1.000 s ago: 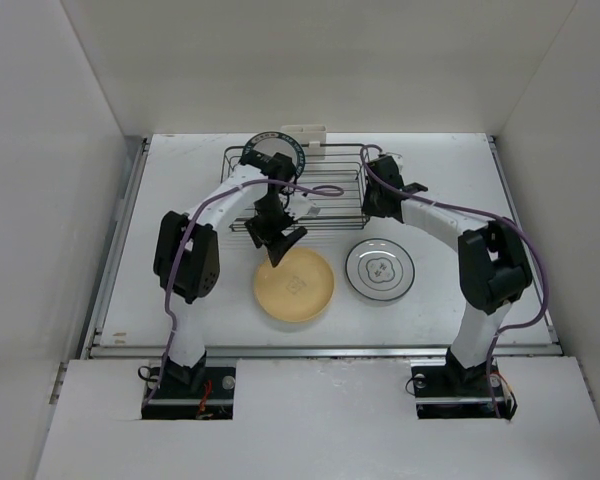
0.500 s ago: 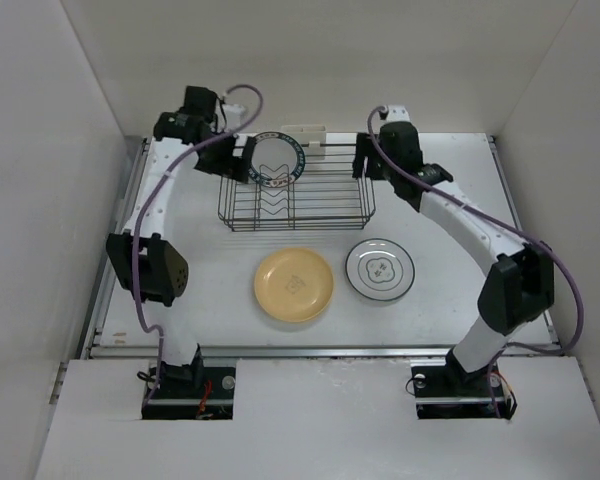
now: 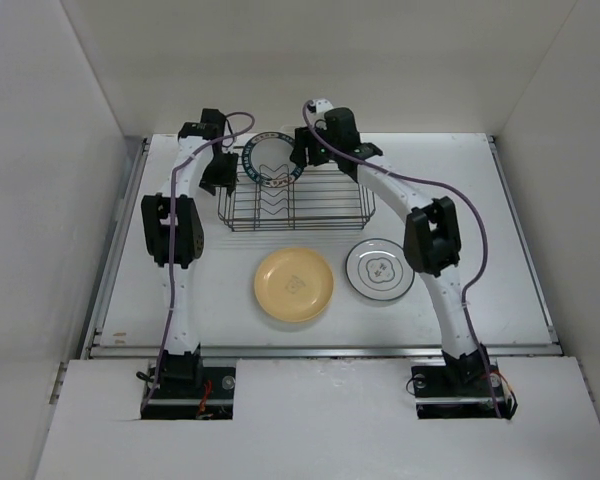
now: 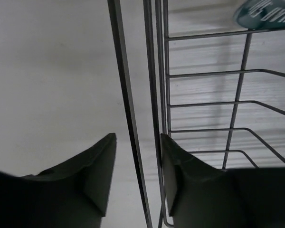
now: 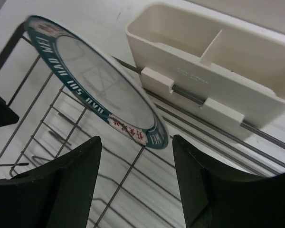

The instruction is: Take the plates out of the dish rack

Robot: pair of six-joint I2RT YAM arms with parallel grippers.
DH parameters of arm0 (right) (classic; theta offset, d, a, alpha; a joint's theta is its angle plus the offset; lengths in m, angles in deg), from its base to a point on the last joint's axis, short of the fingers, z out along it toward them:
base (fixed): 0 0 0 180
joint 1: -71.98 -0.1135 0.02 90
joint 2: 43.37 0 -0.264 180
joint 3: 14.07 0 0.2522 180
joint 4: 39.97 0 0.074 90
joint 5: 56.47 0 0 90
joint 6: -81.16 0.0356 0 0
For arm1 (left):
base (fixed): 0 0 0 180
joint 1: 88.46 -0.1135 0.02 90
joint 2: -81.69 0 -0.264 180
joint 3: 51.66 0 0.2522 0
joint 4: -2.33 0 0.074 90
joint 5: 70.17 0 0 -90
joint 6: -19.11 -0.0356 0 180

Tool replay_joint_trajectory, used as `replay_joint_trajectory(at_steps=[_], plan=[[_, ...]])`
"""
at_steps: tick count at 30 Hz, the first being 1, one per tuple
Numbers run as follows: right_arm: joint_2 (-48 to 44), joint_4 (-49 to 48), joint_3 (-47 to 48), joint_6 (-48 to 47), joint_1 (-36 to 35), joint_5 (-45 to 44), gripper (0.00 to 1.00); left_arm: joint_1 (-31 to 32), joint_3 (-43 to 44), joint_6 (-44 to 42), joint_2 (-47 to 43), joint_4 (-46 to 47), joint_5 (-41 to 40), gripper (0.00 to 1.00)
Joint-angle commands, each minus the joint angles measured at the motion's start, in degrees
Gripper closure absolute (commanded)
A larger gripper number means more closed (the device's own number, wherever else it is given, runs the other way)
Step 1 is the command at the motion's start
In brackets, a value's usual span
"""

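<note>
Your right arm has swung to the far side of the dish rack (image 3: 320, 200) and your left to its left end within the last second. You have a white worktop (image 3: 480, 200) with white walls close on three sides. The teal-rimmed plate (image 5: 104, 90) stands tilted in the rack beside the white holder (image 5: 204, 61), its edge between your right fingers (image 5: 76, 175), which are apart. Your left fingers (image 4: 97, 171) are also apart, astride the rack's left end wires. A yellow plate (image 3: 294, 285) and a white plate (image 3: 380, 270) lie flat in front of the rack.
</note>
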Motion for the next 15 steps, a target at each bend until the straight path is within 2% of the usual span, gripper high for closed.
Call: replay_joint_trajectory(at_steps=[1, 2, 3, 5, 6, 8, 10, 11, 15], plan=[[3.91, -5.86, 7.87, 3.12, -0.07, 4.18, 0.33, -1.30, 0.07, 1.47, -2.60, 0.36, -0.11, 0.64], [4.98, -6.48, 8.58, 5.04, -0.07, 4.18, 0.36, -1.30, -0.63, 1.47, -2.60, 0.98, -0.11, 0.78], [5.86, -7.09, 8.58, 5.76, -0.07, 4.18, 0.40, -1.30, -0.64, 1.47, -1.91, 0.98, -0.11, 0.85], [8.05, -7.80, 10.16, 6.90, -0.07, 4.18, 0.45, -1.30, -1.16, 1.47, -1.38, 0.98, 0.41, 0.96], [8.59, -7.80, 10.17, 6.91, -0.07, 4.18, 0.53, -1.30, -1.69, 1.47, -1.37, 0.98, 1.28, 1.00], [8.59, -7.80, 10.17, 6.91, -0.07, 6.28, 0.69, -1.30, -3.27, 1.47, -1.37, 0.98, 2.69, 1.00], [7.90, -7.80, 9.47, 6.91, -0.07, 6.29, 0.93, -1.30, -4.33, 1.47, -1.37, 1.51, 4.71, 1.00], [6.32, -9.19, 7.38, 6.91, -0.07, 6.29, 0.99, -1.30, -5.02, 1.47, -1.37, 1.51, 4.72, 1.00], [1.41, -11.49, 2.35, 5.86, -0.07, 5.15, 1.00, -1.30, -5.03, 2.69, -1.37, 1.51, 5.95, 1.00]])
